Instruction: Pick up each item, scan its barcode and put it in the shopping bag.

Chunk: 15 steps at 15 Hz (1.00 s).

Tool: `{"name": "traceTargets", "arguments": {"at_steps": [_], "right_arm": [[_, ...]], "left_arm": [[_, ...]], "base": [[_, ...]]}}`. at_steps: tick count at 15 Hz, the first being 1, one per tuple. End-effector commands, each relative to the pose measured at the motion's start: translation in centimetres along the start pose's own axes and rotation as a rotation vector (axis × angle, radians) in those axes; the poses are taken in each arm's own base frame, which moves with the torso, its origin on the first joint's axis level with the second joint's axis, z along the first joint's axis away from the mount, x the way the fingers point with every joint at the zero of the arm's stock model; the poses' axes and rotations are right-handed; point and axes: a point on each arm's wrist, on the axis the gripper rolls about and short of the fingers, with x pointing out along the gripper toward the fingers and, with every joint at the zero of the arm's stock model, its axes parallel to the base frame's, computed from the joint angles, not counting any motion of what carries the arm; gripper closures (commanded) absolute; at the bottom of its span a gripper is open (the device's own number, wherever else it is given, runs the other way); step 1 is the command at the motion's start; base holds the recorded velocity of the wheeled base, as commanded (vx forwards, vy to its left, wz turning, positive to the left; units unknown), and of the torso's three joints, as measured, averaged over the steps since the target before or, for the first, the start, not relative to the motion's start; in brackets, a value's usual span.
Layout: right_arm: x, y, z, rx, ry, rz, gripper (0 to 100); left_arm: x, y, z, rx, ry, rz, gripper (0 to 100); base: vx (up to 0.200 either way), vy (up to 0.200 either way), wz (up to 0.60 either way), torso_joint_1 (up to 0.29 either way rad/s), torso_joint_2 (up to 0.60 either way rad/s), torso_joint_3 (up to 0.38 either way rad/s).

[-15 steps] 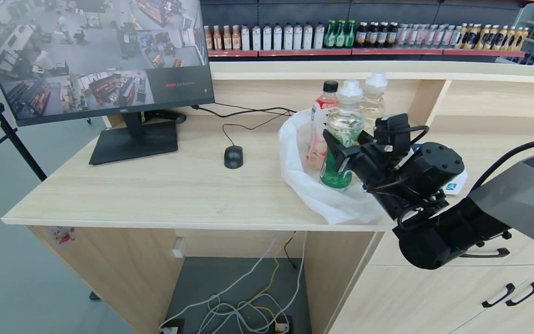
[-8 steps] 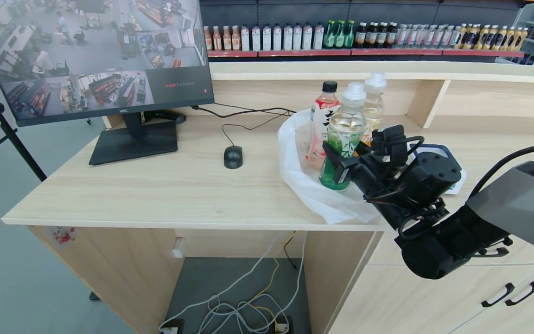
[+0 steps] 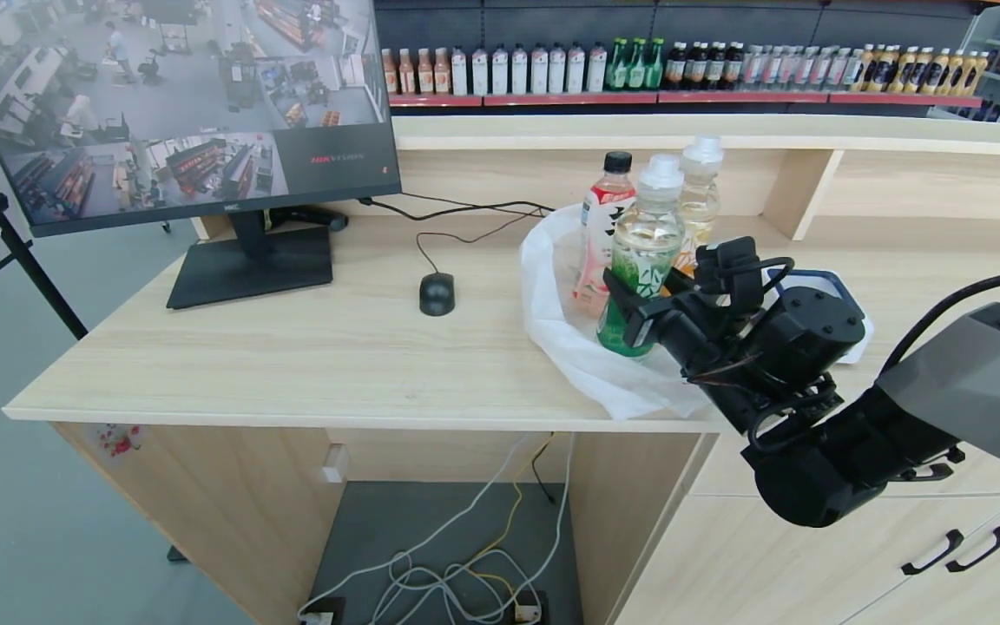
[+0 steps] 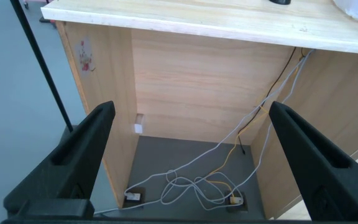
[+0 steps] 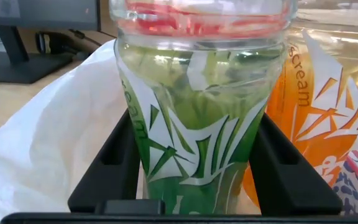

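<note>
- Right gripper [image 3: 648,304]: jaws closed against both sides of a clear plastic bottle with a green leaf-print label and white cap [image 3: 643,252]. In the right wrist view the two black fingers [image 5: 114,168] press flat on the label, one on each side.
- The bottle stands upright in the mouth of the crumpled white plastic shopping bag [image 3: 552,295]. Cannot tell whether its base rests on the bag or hangs just above it.
- Just behind it in the bag are a pink drink bottle with a black cap [image 3: 604,208] and a pale bottle with a white cap [image 3: 701,187]. The pale bottle's orange printed label shows just beside the held bottle.
- The bag's front fold reaches the front edge of the light wooden counter [image 3: 335,347].
- Open counter lies between the bag and the black computer mouse [image 3: 437,293]. The black monitor [image 3: 179,104] stands well apart, to the left.
- Left gripper [image 4: 191,112]: fingers spread wide with nothing between them, low down and facing the kneehole under the counter, where loose cables [image 4: 197,183] lie on the floor.
</note>
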Motion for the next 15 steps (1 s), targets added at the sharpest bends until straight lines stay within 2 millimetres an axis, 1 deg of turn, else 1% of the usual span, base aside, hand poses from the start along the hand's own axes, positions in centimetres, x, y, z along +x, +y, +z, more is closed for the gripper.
{"name": "traceTargets", "arguments": {"at_steps": [1,7,8,10,12,14,15], "right_arm": [[-0.1,0.1,0.1,0.004,-0.001,0.004,100],[-0.3,0.4,-0.1,0.012,0.012,0.011,100],[-0.5,0.4,-0.2,0.012,0.019,0.011,0],[-0.7,0.3,0.4,0.013,0.014,0.009,0],[-1.5,0.3,1.1,0.013,0.017,0.010,0],[-3.1,0.4,2.2,0.013,0.033,0.017,0],[-4.1,0.5,3.2,0.015,0.031,0.024,0]], "left_arm": [[0.0,0.0,0.0,-0.001,0.000,0.001,0],[0.0,0.0,0.0,-0.001,0.000,0.001,0],[0.0,0.0,0.0,-0.001,0.000,0.001,0],[0.0,0.0,0.0,-0.002,0.001,0.001,0],[0.0,0.0,0.0,-0.004,0.001,0.001,0],[0.0,0.0,0.0,-0.002,0.000,0.001,0],[0.0,0.0,0.0,-0.002,0.001,0.001,0]], "base": [[0.000,0.000,0.00,0.000,0.00,0.000],[0.000,0.000,0.00,0.000,0.00,0.000],[0.000,0.000,0.00,0.000,0.00,0.000],[0.000,0.000,0.00,0.000,0.00,0.000],[0.000,0.000,0.00,0.000,0.00,0.000],[0.000,0.000,0.00,0.000,0.00,0.000],[0.000,0.000,0.00,0.000,0.00,0.000]]}}
